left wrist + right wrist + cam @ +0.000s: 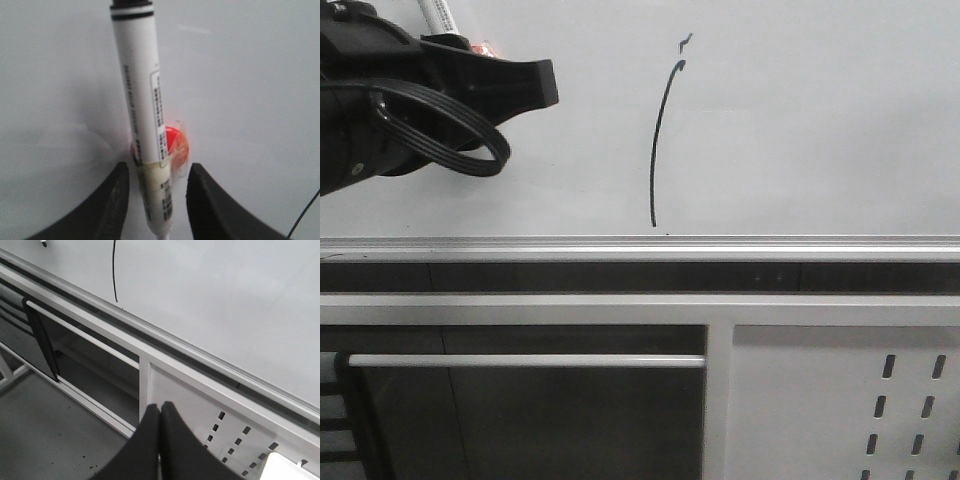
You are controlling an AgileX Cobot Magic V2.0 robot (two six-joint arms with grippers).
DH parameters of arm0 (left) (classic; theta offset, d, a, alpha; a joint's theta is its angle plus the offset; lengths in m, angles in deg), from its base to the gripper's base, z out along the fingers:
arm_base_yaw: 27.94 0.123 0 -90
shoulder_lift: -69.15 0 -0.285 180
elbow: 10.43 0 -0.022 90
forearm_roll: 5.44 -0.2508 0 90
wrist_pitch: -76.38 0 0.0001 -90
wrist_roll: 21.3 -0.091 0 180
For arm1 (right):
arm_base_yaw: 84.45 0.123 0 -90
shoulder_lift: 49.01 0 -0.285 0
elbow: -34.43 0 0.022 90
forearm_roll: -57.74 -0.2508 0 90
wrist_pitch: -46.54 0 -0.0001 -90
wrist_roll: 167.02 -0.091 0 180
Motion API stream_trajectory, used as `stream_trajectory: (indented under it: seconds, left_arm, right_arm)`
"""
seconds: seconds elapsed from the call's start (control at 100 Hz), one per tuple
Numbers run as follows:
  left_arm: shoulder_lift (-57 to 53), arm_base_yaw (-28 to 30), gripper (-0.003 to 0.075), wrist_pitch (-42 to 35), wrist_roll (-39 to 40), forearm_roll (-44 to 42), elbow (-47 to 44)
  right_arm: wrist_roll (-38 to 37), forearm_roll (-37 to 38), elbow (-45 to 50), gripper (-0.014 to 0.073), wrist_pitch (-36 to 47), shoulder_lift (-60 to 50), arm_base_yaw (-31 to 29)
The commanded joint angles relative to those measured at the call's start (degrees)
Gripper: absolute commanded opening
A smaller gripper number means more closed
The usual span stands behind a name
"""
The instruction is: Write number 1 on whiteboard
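Note:
The number 1 (660,140) is a tall, slightly curved black stroke on the whiteboard (820,120), with a small tick (686,42) above its top. Its lower end reaches almost down to the silver bottom rail (720,243). My left gripper (542,85) is up at the left of the stroke, shut on a white marker (142,115) with a red-orange lump (176,145) taped to it. The marker's tip runs out of the left wrist view, so contact with the board (250,75) cannot be told. My right gripper (160,412) is shut and empty, low in front of the frame below the board (225,300).
A white perforated metal panel (910,400) sits under the rail at the right. A horizontal white bar (520,360) crosses a dark opening at the lower left. A black cable loop (450,130) hangs from the left arm. Grey floor (45,430) lies below.

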Motion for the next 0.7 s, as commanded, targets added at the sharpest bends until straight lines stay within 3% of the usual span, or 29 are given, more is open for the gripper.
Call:
stream_trajectory:
  seconds: [0.0, 0.22, 0.38, 0.69]
  left_arm:
    - [-1.3, 0.2, 0.0314, -11.8, 0.0, -1.7, 1.1]
    - [-1.3, 0.2, 0.051, -11.9, 0.0, -1.8, 1.1]
    - [-1.3, -1.4, 0.0517, -12.2, -1.4, -1.9, 1.1]
    - [-5.1, -12.5, 0.051, -12.5, -19.2, 7.5, 1.1]
  right_arm:
    - [0.1, 0.1, -1.4, -0.0068, 3.6, 0.2, -0.2]
    - [0.1, 0.1, -1.4, -0.0068, 3.6, 0.2, -0.2]
    - [0.1, 0.1, -1.4, -0.0068, 3.6, 0.2, -0.2]
    - [0.1, 0.2, -1.5, -0.0068, 3.6, -0.1, -0.2]
